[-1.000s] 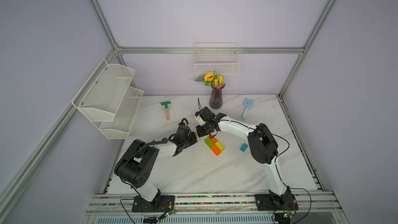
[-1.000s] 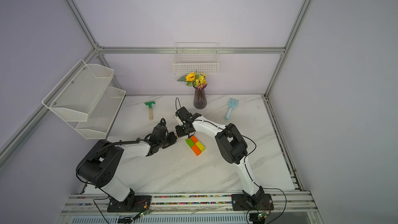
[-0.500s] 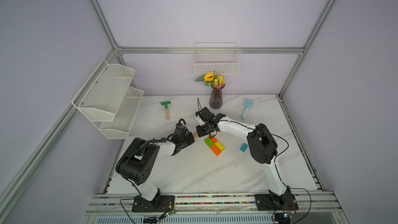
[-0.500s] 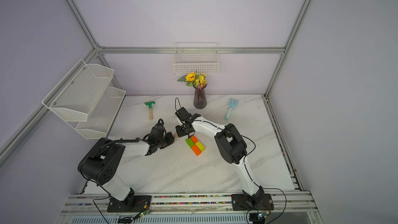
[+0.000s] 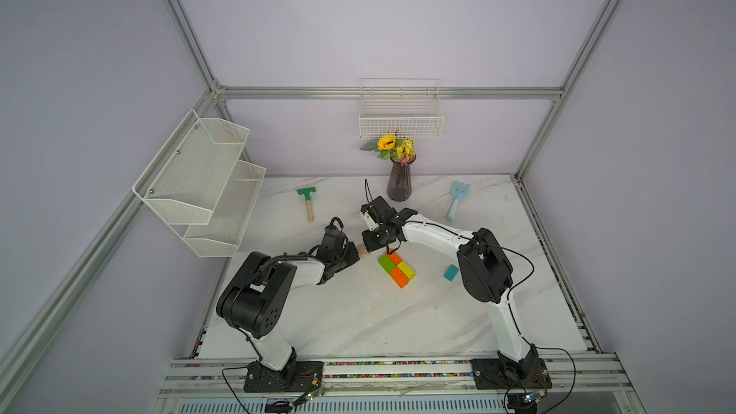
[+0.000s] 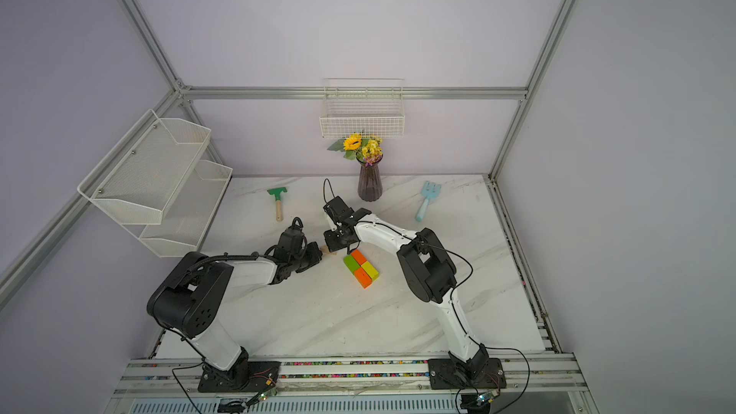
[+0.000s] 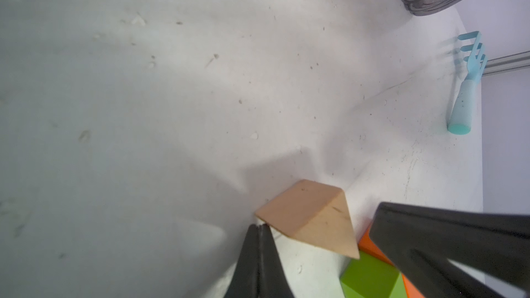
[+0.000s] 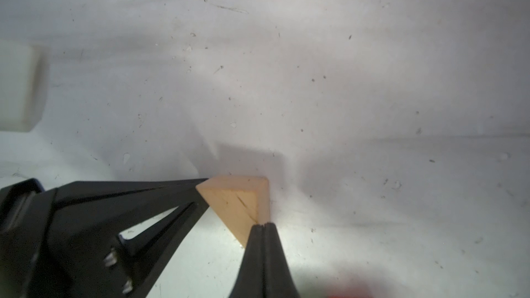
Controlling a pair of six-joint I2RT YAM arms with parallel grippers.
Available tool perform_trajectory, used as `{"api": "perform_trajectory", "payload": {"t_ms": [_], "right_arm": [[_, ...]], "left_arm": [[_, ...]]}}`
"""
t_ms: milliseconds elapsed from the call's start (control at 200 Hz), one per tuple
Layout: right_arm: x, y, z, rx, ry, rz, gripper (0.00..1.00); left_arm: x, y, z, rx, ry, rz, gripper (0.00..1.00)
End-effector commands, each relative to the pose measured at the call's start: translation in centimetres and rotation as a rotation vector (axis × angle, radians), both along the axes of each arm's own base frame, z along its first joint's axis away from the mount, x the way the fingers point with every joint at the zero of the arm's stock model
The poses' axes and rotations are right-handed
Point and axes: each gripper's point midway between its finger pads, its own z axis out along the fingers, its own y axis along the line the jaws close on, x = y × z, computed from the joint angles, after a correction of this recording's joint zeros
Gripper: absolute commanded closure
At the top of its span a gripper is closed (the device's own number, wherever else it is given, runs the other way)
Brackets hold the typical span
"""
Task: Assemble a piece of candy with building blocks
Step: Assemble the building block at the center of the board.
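Two arms bend inward from the near rail, left fingers [image 7: 258,253] and right fingers [image 8: 263,253] both closed and empty, the left tips touching the tan wedge [image 7: 309,216], the right just clear of it. It lies on the tabletop [image 5: 358,312] just beside one end of the orange, green and yellow rectangle [image 5: 396,268], the teal block [image 5: 451,272] apart by the right elbow. Farther back, a vase [image 5: 399,187] holds flowers [image 5: 392,145] between a green rake [image 5: 307,201] and blue fork [image 5: 455,205]; a wire basket [image 5: 400,121] and mesh shelf [image 5: 199,177] hang on the walls.
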Motion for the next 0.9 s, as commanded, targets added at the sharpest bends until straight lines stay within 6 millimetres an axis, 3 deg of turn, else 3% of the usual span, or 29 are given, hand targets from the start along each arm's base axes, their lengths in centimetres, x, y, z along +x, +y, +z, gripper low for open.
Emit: {"api": "perform_trajectory", "payload": {"t_ms": [0, 255, 525, 730, 895], "right_arm": [[-1.0, 0.1, -1.5, -0.018, 0.049, 0.006, 1.0], [-1.8, 0.5, -0.9, -0.013, 0.037, 0.008, 1.0], [-0.4, -0.1, 4.1, 0.02, -0.08, -0.068, 1.0], [1.3, -3.8, 7.1, 0.013, -0.134, -0.214, 1.0], [2.2, -6.9, 8.5, 0.02, -0.146, -0.272, 1.0]], "left_arm": [[1.6, -0.7, 0.9, -0.02, -0.039, -0.02, 1.0], [2.7, -1.9, 1.3, -0.052, -0.051, -0.047, 1.0], [4.1, -3.0, 1.9, -0.046, -0.062, -0.101, 1.0], [4.7, -4.1, 2.4, -0.073, -0.072, -0.145, 1.0], [4.5, -4.9, 2.7, -0.082, -0.079, -0.174, 1.0]]}}
